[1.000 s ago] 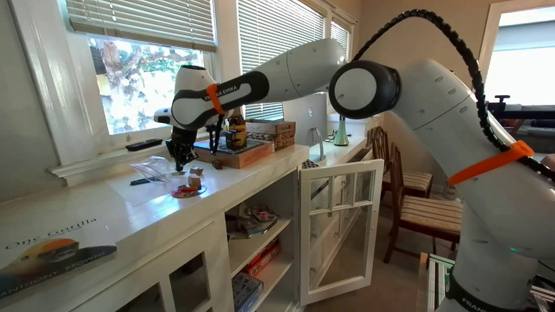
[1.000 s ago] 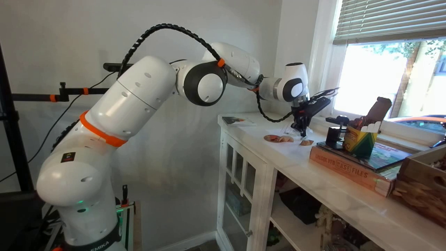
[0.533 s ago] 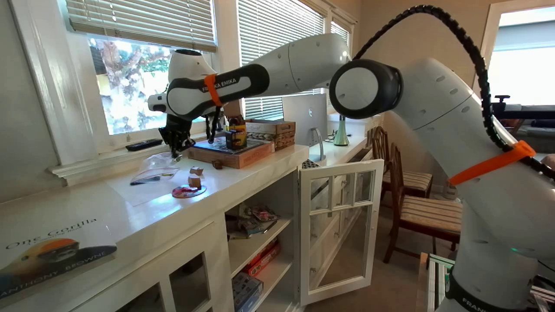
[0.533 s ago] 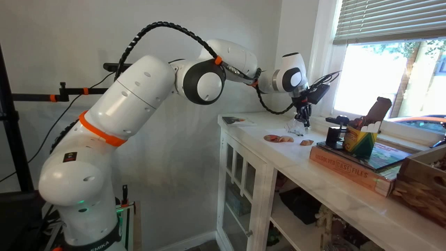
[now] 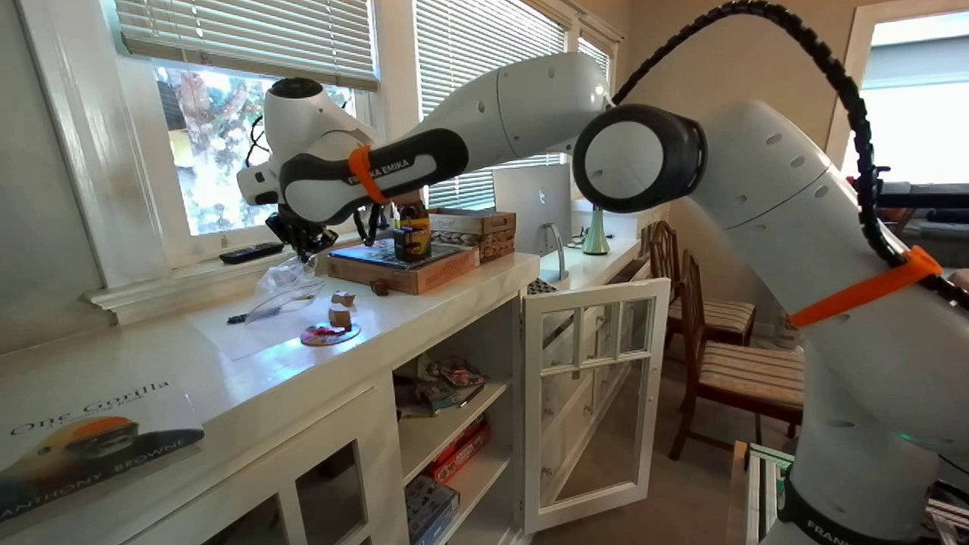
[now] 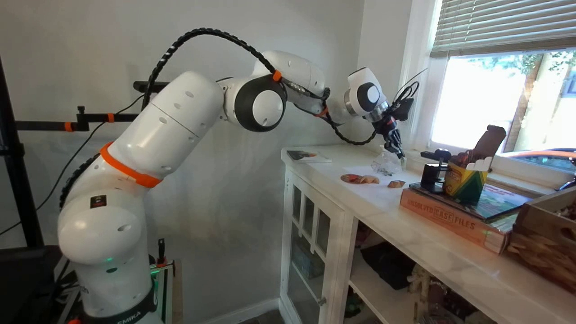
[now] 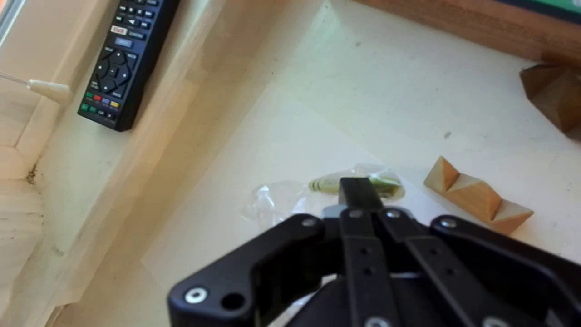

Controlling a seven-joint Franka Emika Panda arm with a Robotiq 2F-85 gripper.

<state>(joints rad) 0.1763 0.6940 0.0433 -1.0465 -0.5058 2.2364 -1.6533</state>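
Above the surface [image 5: 144,348] we see the claw [image 7: 361,194] pinching the bag [image 5: 281,280]: likely light, floppy, slippery, best held by folds.

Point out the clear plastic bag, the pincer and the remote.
Clear plastic bag [image 6: 385,163]: in an exterior view, on its crumpled middle.
Pincer [image 7: 363,193]: wrist view, at its closed fingertips.
Remote [image 7: 120,66]: wrist view, on its button face.

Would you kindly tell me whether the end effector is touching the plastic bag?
Touching: both exterior views show the plastic bag reaching up to the tip of the closed end effector, with no gap between.
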